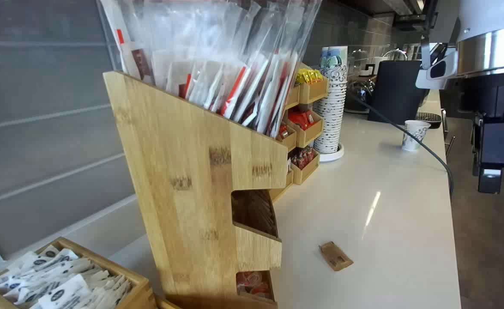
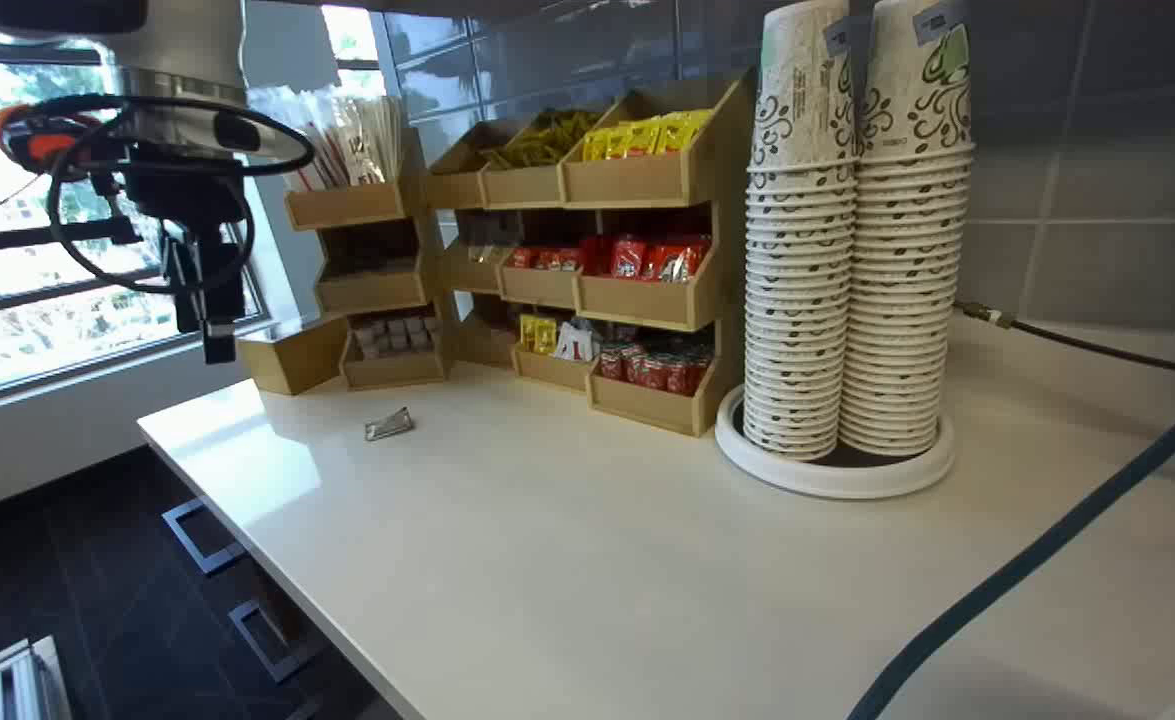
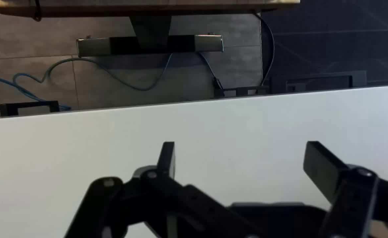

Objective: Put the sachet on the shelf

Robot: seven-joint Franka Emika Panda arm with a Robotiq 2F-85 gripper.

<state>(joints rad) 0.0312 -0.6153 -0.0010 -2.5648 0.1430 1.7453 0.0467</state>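
The sachet [image 1: 336, 256], a small flat brown packet, lies on the white counter, in front of the shelf; it also shows in an exterior view [image 2: 389, 425]. The shelf [image 1: 191, 180] is a tall light bamboo organizer with straws in plastic at its top and tiered compartments below; it also shows in an exterior view [image 2: 372, 292]. My gripper [image 1: 487, 176] hangs in the air, apart from the sachet and the shelf; it also shows in an exterior view [image 2: 207, 335]. In the wrist view my gripper [image 3: 240, 148] is open with nothing between its fingers; the sachet is out of that view.
A low wooden tray [image 1: 142, 288] of white packets stands beside the shelf. Another bamboo rack [image 2: 637, 398] holds red and yellow packets. Stacked paper cups [image 2: 797, 330] stand on a white round base. A cable [image 2: 1057, 545] crosses the counter [image 2: 587, 560].
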